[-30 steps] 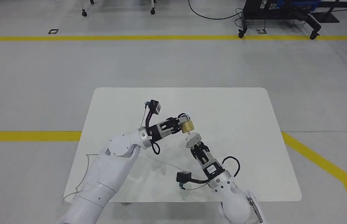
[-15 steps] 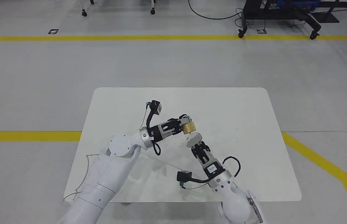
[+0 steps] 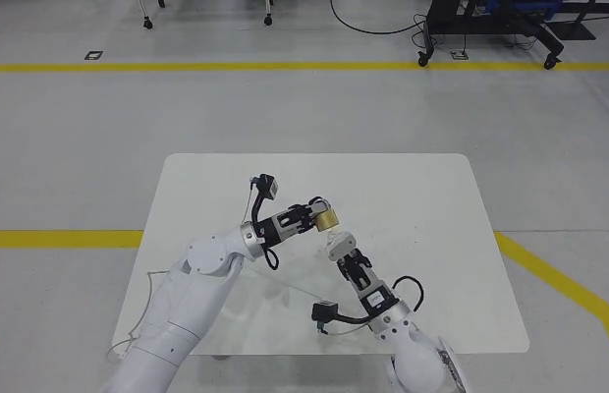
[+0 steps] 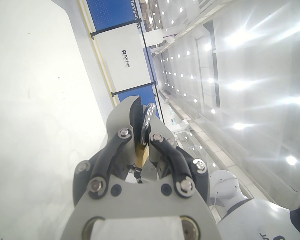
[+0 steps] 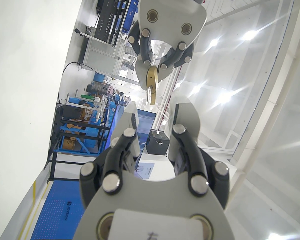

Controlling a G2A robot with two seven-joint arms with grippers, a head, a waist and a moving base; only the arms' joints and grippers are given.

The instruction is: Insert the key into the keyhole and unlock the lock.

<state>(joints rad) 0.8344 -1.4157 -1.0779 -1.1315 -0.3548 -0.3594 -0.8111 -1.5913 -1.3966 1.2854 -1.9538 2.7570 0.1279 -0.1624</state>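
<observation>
One lock (image 5: pixel 152 86) — in left tool (image 4: pixel 143 113)

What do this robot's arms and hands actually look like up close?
The left arm and right arm are smooth white shells with black wrist sections and looping black cables. The left hand and right hand are pale grey metal with black link bars, round silver bolts and dark ribbed finger pads.

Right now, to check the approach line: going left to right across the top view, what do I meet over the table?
First the left gripper, jaws shut on the lock → lock → right gripper, jaws open.
</observation>
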